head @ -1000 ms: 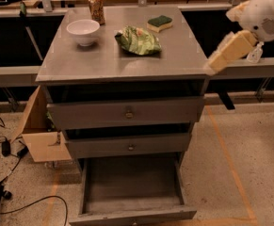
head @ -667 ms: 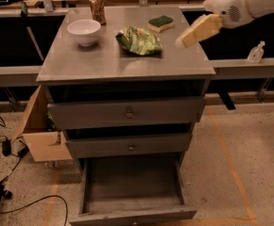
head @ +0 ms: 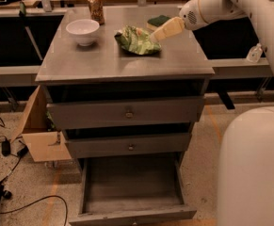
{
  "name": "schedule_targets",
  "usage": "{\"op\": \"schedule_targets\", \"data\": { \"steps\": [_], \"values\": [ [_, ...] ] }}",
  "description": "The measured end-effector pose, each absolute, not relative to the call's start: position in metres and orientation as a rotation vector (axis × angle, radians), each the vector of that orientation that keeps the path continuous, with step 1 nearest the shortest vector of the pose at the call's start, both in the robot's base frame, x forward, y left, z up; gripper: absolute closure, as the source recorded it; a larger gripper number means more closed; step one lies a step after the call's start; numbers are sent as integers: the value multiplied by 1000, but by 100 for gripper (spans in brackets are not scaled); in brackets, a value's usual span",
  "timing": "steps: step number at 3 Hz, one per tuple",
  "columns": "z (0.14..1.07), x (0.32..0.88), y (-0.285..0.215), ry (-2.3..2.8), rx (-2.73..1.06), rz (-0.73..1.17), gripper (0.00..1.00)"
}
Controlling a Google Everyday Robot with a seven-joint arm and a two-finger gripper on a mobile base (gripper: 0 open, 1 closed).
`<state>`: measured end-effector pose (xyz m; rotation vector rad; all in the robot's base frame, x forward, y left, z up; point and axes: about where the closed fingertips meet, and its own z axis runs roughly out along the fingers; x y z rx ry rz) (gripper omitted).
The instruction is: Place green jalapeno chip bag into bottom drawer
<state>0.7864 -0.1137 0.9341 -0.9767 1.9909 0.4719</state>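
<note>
**Atop bench, beside gripper**

Left: white bowl, can behind. Centre: green jalapeno chip bag, crumpled on top; well below, bottom drawer pulled out. Right: gripper just beside bag's right edge; clenched or released, cannot tell.

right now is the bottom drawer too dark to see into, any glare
Camera view: grey metal bottom drawer shadowed, floor visible; mild sheen on grey cabinet top; pale tool, beside the crumpled shiny green chip bag, brightly lit.
</note>
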Motion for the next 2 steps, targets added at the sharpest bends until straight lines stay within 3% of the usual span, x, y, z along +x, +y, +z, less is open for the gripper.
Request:
{"op": "schedule_targets", "data": {
  "steps": [2],
  "values": [
    [910, 800, -95, 2046, -898, 523, 0]
  ]
}}
